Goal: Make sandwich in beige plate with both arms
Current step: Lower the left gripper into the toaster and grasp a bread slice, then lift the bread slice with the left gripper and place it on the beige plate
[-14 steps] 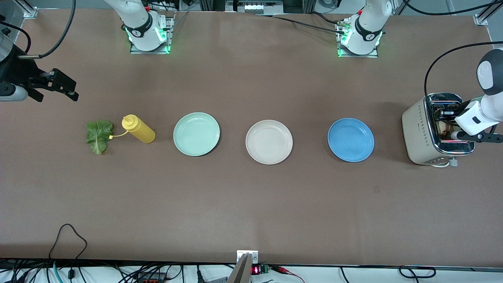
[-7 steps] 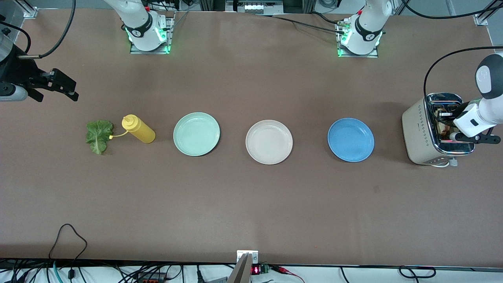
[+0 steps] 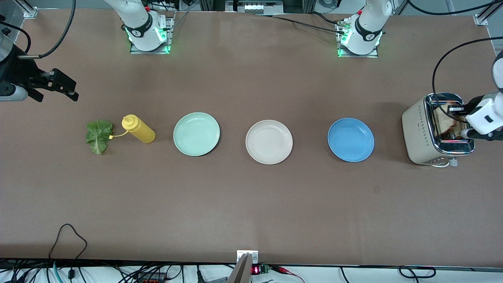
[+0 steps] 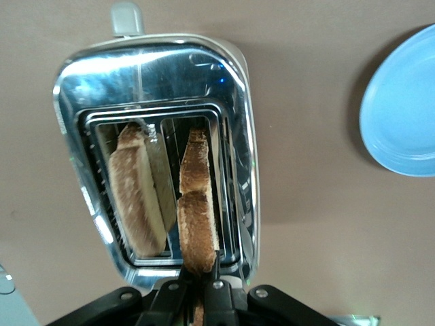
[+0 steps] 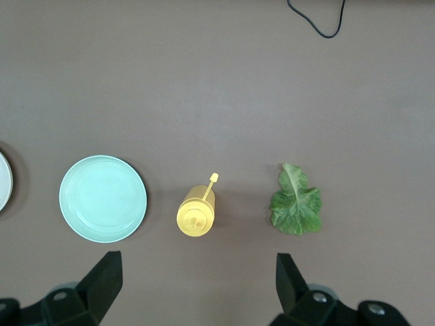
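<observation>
over toaster (image 3: 436, 131), left tool (image 4: 198, 285) pinching toast (image 4: 197, 227)

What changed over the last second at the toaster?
The left gripper closed on a bread slice in the toaster and has begun lifting it. The right gripper stayed open, waiting above the lettuce and mustard bottle; the beige plate is unchanged.

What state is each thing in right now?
left pincer: shut on bread slice, over toaster
second bread slice: in toaster slot
right pincer: open, empty, waiting
beige plate: empty
lettuce leaf: flat on table
mustard bottle: standing upright
</observation>
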{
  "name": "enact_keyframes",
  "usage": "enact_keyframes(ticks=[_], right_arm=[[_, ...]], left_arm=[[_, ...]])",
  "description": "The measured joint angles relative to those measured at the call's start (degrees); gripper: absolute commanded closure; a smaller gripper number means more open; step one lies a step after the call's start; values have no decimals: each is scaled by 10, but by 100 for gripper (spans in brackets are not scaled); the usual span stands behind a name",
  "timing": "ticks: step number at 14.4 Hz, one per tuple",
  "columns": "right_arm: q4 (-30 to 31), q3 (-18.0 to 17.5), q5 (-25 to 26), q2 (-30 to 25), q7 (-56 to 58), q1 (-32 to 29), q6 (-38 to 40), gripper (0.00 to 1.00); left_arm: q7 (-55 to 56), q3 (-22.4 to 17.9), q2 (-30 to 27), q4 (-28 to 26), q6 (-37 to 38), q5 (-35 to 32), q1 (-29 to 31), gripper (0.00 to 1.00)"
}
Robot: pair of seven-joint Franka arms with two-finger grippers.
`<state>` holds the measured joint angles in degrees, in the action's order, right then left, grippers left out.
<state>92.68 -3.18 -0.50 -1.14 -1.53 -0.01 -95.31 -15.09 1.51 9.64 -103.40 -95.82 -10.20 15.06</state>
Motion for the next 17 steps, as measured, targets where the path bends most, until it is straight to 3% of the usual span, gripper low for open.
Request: enact_keyframes(ticks=[3,7,9,13,17], right_arm=[[0,0,0,0,0,0,0,0],[0,0,0,0,0,0,0,0],[0,0,0,0,0,0,0,0],[0,0,0,0,0,0,0,0],[0,0,0,0,0,0,0,0]], left_arm=[[0,30,-6,63,80,0,-4,100],[10,121,-7,132,145,1,-14,100],[23,153,-4,141,151,13,-35,100],[75,162,54,139,139,153,-73,100],[89,162,146,140,17,331,-87,100]])
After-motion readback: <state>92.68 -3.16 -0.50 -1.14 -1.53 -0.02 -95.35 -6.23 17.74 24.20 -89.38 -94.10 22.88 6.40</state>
